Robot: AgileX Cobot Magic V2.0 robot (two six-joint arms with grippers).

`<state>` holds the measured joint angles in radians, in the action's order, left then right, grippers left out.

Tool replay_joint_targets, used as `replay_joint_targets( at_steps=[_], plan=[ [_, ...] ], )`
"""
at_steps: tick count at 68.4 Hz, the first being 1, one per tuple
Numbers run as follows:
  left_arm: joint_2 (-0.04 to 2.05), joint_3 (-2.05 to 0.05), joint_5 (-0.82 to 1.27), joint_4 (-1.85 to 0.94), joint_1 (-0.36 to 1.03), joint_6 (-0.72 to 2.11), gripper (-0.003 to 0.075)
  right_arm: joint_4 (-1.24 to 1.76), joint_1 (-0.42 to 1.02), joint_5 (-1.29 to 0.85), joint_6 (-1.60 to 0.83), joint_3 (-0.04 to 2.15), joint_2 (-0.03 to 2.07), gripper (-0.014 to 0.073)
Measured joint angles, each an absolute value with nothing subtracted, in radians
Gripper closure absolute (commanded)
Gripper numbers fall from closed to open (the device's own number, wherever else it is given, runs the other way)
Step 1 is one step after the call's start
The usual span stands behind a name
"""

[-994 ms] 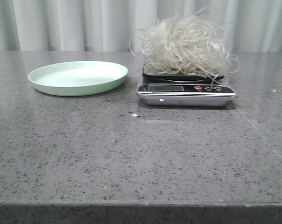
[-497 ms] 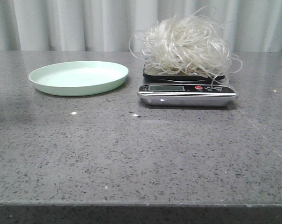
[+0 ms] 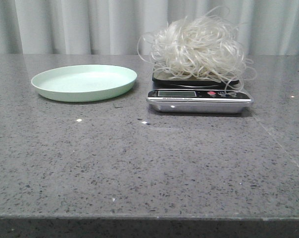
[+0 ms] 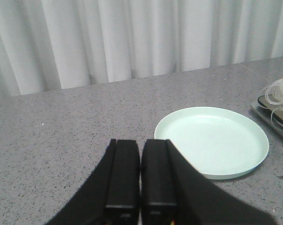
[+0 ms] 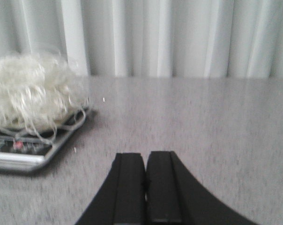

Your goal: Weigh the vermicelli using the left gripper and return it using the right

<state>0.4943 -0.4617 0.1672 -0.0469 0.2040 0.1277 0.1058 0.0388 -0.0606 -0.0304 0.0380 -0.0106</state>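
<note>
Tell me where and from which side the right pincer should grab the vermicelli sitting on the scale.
Probably the crown of the loose whitish tangle of thin vermicelli strands, coming straight down from above. It is heaped tall on the flat silver-and-black kitchen scale, with strands drooping over the edges, so a side approach risks bumping the scale. The right pincer is shut and must open first.

A: Place type?
B: Staged tabletop, looks like a lab or demo booth, not a real kitchen.
A: Evidence?
B: Grey speckled stone counter (image 3: 139, 163), pale pleated curtain (image 3: 80, 25) closing off the whole back. Kitchen props only: digital scale (image 3: 199, 96), green plate (image 3: 84, 82).
A: Home?
B: Can't tell; curtain hides the room.
</note>
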Motion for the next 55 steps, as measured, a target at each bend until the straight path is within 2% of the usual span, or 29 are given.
replay_joint_targets(
  at_steps=[12, 25, 43, 55],
  plan=[
    [0.485, -0.46, 0.15, -0.047, 0.204, 0.128, 0.0584, 0.107, 0.039, -0.057, -0.03, 0.199, 0.058, 0.0442],
    [0.485, -0.46, 0.146, -0.047, 0.204, 0.128, 0.0584, 0.124, 0.039, -0.106, -0.03, 0.454, 0.329, 0.0432],
    [0.485, -0.46, 0.146, -0.047, 0.204, 0.128, 0.0584, 0.13, 0.11, -0.224, -0.03, 0.827, 0.727, 0.0161],
    [0.485, -0.46, 0.146, -0.047, 0.204, 0.128, 0.0584, 0.135, 0.211, -0.381, -0.03, 1.078, 1.005, 0.0097]
  ],
)
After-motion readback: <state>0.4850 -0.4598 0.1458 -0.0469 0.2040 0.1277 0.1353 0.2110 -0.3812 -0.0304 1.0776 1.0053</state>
